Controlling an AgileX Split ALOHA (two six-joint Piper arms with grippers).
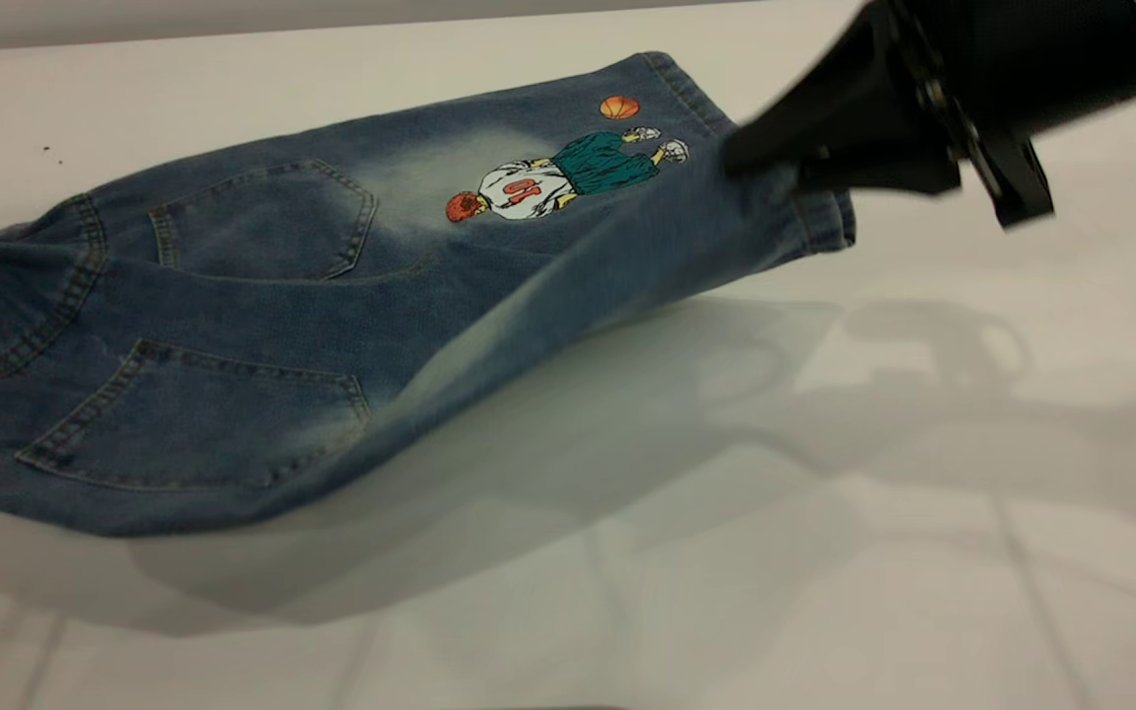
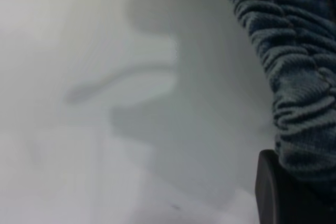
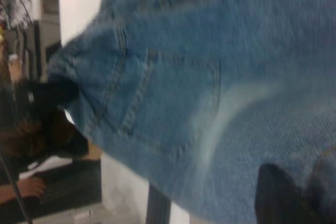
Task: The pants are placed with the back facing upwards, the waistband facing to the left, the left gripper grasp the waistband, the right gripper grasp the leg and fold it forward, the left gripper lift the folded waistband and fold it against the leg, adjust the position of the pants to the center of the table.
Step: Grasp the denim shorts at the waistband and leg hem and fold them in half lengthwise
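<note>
The pants (image 1: 262,325), blue denim shorts, hang back side up, with the near side raised off the white table (image 1: 824,493). Both back pockets and the cartoon print (image 1: 558,177) on the far leg show. My right gripper (image 1: 785,168) is shut on the hem of the plain leg (image 1: 647,256), which it holds up at the upper right. In the right wrist view one finger (image 3: 275,195) presses into the denim. My left gripper (image 2: 302,187) is out of the exterior view. Its own camera shows it shut on the puckered waistband (image 2: 294,77), above the table.
The cloth and arm cast a wide shadow (image 1: 627,394) on the table under the lifted side. Past the table's edge, in the right wrist view, a person's hand (image 3: 26,187) rests at a dark keyboard. Open tabletop lies in front and to the right.
</note>
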